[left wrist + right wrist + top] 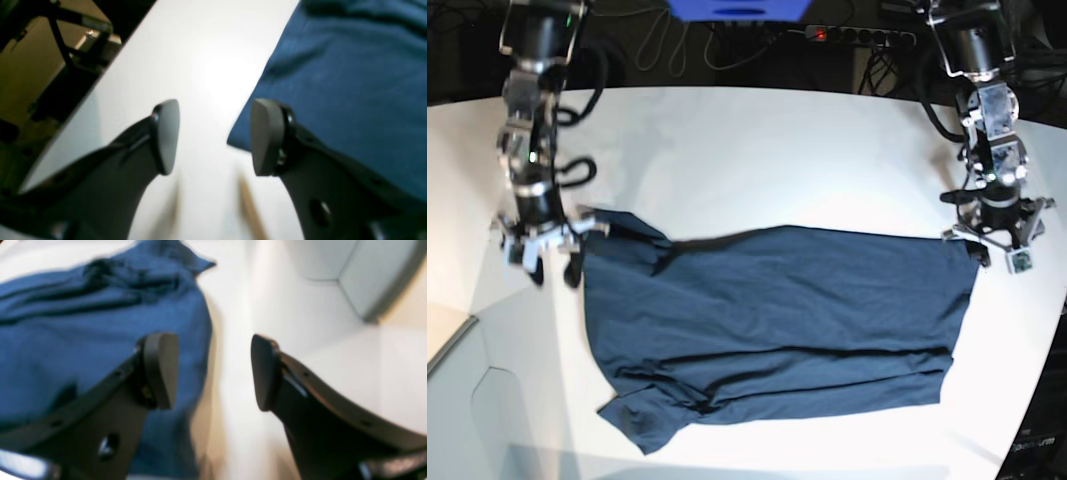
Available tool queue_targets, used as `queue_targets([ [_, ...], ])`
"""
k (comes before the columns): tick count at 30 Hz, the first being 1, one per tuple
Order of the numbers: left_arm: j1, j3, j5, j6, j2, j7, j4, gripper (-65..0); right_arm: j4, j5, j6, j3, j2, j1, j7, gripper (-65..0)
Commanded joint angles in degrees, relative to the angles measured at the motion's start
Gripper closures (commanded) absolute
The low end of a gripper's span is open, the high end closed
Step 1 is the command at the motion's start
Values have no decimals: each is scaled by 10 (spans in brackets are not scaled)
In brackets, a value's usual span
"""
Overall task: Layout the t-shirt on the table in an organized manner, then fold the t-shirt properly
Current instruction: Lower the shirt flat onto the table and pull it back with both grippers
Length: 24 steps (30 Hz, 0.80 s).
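Wrinkled dark navy-blue cloth t-shirt [772,320] spread on smooth white table [757,160]
Wrist views show left gripper [213,138] and right gripper [213,371] parted, empty; base view shows both at opposite shirt edges

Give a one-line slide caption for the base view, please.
Both hands, left and right, open at opposite ends of the t-shirt on the table.

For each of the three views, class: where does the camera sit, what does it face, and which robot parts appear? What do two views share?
Left wrist: on the left arm, facing down past the open left end effector at table and t-shirt edge.
Right wrist: on the right arm, past the open right end effector, same shirt.
Base: high, facing both arms and the spread shirt.
All share the shirt.
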Motion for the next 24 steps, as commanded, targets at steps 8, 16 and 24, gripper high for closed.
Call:
queue_targets([
  [8,-54,-6,0,0,-8,-16,-109,-408,72,9,5,0,1,-107,19,-347],
  [16,-81,-6,0,0,-10,-16,-124,-423,71,10,7,41,1,-153,20,-348],
  [24,-121,-6,0,0,-11,-17,-221,-422,73,10,7,46,1,-163,23,-348],
])
